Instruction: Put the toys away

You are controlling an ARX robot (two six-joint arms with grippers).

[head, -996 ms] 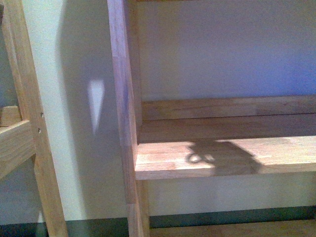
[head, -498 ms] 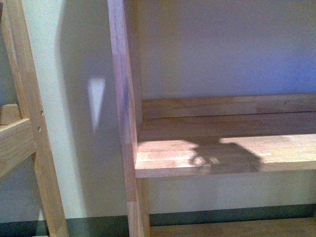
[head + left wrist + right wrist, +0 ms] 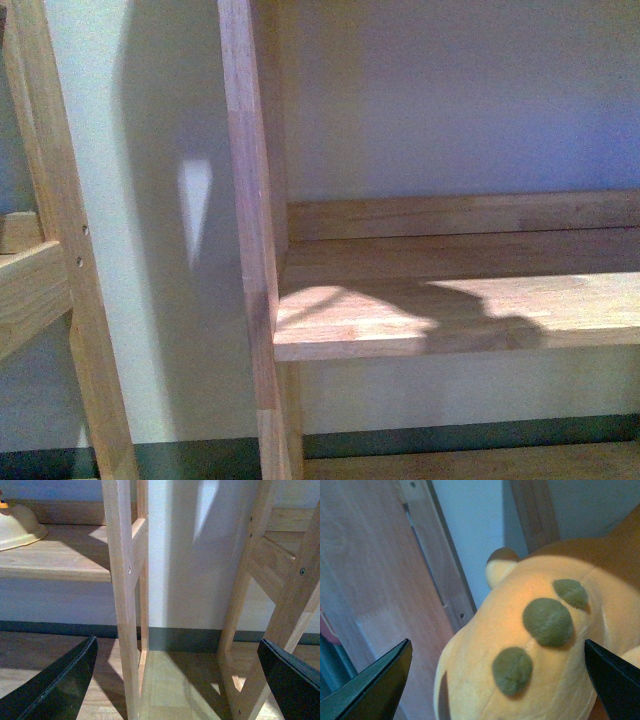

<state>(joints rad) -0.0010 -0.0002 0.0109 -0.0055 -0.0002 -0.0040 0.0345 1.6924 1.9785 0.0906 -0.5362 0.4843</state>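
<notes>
Right wrist view: soft orange-yellow plush animal point(image 3: 545, 645) with dark spots fills lower right, between spread right gripper point(image 3: 497, 685) fingers, unheld | left gripper point(image 3: 177, 680) open, empty | judged light, squashy; grip the rounded back

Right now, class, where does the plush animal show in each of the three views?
Front view: not in it; only the robot arm's shadow lies on the wooden shelf.
Left wrist view: not in it; a pale bell-shaped item rests on the shelf.
Right wrist view: it fills the middle, between the right gripper fingers.
Shared landmark: the wooden shelf.
</notes>
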